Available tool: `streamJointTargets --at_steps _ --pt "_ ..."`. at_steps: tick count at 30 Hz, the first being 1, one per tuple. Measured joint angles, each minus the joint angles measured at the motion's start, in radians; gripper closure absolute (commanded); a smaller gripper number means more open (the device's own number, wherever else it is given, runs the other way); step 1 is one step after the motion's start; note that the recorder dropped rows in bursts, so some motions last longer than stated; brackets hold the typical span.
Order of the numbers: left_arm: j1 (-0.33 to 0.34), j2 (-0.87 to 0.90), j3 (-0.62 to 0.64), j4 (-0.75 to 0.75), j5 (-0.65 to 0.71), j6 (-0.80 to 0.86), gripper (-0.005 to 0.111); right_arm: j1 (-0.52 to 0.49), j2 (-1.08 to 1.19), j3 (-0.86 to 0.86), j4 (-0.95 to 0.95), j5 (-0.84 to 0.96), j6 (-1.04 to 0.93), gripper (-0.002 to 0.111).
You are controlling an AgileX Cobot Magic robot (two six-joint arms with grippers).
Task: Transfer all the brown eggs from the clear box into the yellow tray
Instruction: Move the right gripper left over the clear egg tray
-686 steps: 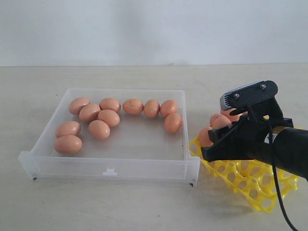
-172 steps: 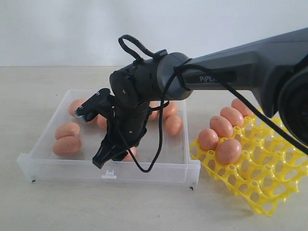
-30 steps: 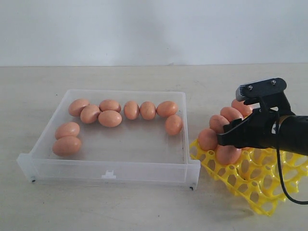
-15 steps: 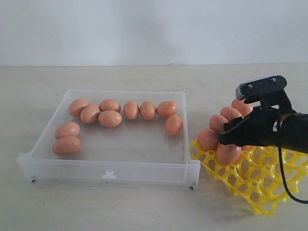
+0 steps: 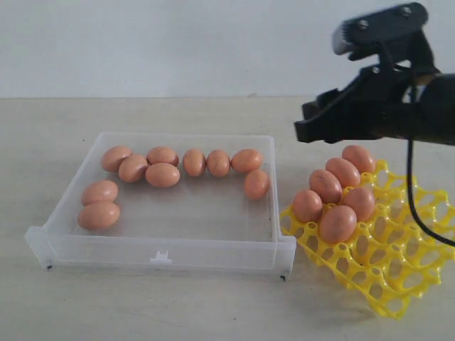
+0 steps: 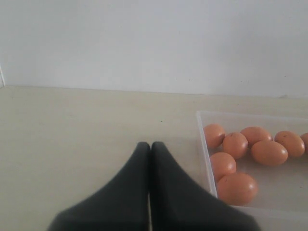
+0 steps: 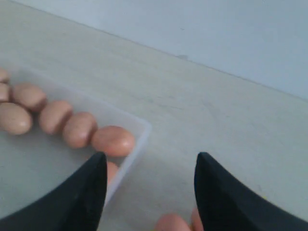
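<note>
Eggs lie in the tray, below the right claw, whose jaws stand wide apart and empty.

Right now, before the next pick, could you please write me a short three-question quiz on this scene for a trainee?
1. How many reddish-brown oval eggs lie in the shallow see-through plastic box?
2. True or false: the right gripper, raised near the bright yellow plastic lattice tray, holds an egg.
3. The left gripper has its jaws: A) wide open, B) shut together, C) shut on an egg.
Key: 1) ten; 2) false, it is open and empty; 3) B.
</note>
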Motion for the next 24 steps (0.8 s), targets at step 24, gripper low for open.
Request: streamJointTargets --at_steps 24 --pt "0.000 0.000 0.000 0.000 0.000 0.000 0.111 0.377 0.830 -1.164 -0.009 0.888 -0.374 0.056"
